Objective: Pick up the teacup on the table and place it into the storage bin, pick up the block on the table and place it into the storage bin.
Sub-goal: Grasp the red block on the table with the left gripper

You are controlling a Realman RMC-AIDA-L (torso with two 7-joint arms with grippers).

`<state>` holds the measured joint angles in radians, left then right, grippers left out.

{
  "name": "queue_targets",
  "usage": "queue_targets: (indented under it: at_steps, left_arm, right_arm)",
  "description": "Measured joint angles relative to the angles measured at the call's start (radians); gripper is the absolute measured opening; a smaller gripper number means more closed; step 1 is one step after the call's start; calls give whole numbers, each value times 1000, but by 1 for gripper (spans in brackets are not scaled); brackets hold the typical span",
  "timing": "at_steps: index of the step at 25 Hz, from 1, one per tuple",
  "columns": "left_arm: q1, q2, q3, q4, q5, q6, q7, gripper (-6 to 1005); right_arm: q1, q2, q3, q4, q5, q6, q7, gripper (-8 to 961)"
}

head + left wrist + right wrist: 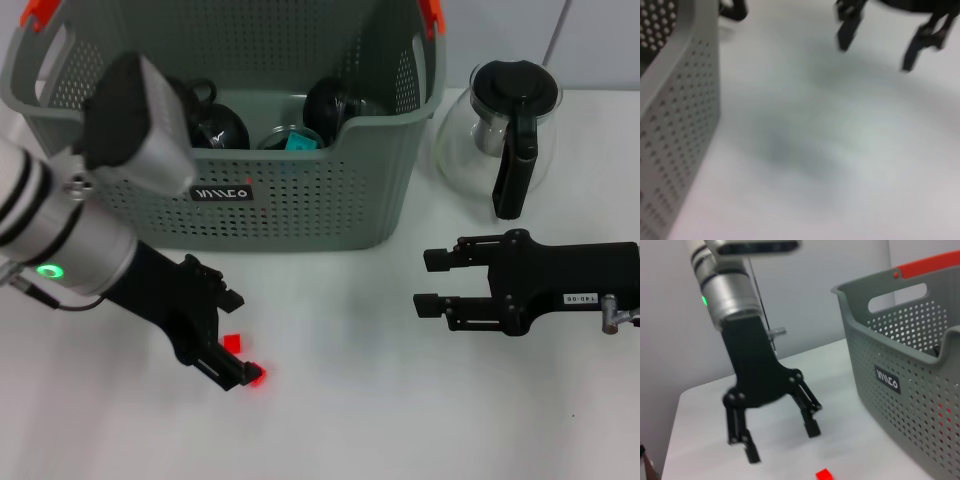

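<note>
Left gripper (232,352) — splayed above red block (232,342)

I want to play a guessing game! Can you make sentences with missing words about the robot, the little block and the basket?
1. The block on the table is coloured ____.
2. The left gripper above the block has its fingers ____.
3. The storage bin has handles tipped in ____.
4. Beside the bin stands a glass pot with a ____ handle.

Missing words: red; open; orange; black
</note>
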<state>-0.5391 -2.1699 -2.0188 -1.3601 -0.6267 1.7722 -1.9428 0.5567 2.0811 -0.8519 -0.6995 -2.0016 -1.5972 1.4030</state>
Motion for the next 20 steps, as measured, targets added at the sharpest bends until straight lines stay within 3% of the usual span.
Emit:
queue_targets:
  at_steps: [7, 15, 20]
  left_arm:
    - [-5, -1, 130, 0, 40, -80, -45, 909]
    - [11, -1, 233, -9, 87, -186, -91, 770]
    - [57, -2, 329, -54, 124, -252, -118, 696]
  right_arm:
    - [-2, 2, 17, 9, 0, 0, -1, 641]
    - [-3, 2, 25, 11, 0, -1, 2, 640]
    - [-6, 2, 32, 11, 0, -5, 3, 640]
